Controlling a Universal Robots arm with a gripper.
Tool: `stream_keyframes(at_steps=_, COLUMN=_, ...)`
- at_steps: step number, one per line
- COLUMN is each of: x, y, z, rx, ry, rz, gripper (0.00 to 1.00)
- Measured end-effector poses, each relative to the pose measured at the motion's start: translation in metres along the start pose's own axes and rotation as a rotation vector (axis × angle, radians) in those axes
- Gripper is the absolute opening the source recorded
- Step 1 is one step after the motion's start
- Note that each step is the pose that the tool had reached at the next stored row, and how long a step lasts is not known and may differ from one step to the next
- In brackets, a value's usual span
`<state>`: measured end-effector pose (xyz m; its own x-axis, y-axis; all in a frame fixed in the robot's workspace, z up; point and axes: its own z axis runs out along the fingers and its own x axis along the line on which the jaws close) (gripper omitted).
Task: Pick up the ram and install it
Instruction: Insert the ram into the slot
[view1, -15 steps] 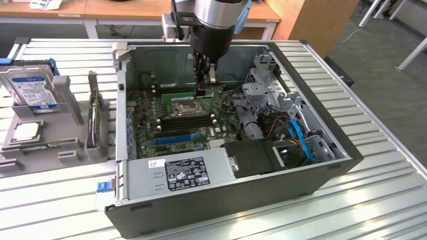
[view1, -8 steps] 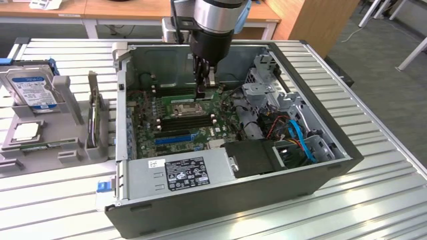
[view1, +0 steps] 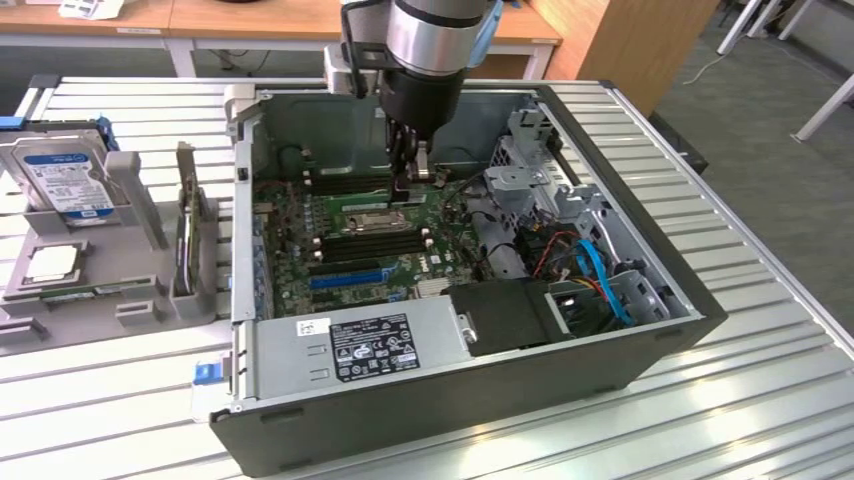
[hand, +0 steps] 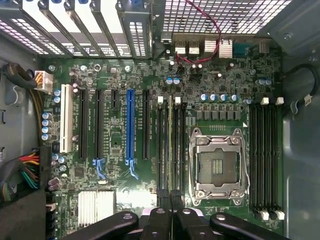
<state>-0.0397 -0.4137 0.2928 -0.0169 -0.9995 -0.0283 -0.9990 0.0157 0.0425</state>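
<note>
The pincer (hand: 170, 204) is clamped on the ram (hand: 170, 145), held edge-on over the memory slots (hand: 160, 150).

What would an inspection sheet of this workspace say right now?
Surface: slatted metal table carrying an open computer case.
Job's things: ram, edge-on over the black memory slots beside the processor socket.
Clutter: hard drive and expansion card upright in a grey holder.
Gripper: gripper shut on the ram, inside the case.
Cables: blue cables in the case; red wire by the rear ports.
Surroundings: wooden desks behind.
</note>
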Motion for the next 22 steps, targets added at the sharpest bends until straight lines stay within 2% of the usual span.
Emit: stream_keyframes(at_steps=22, x=0.001, y=-0.0008, z=0.0204, rx=0.0016, ry=-0.0001, rz=0.0, gripper=0.12)
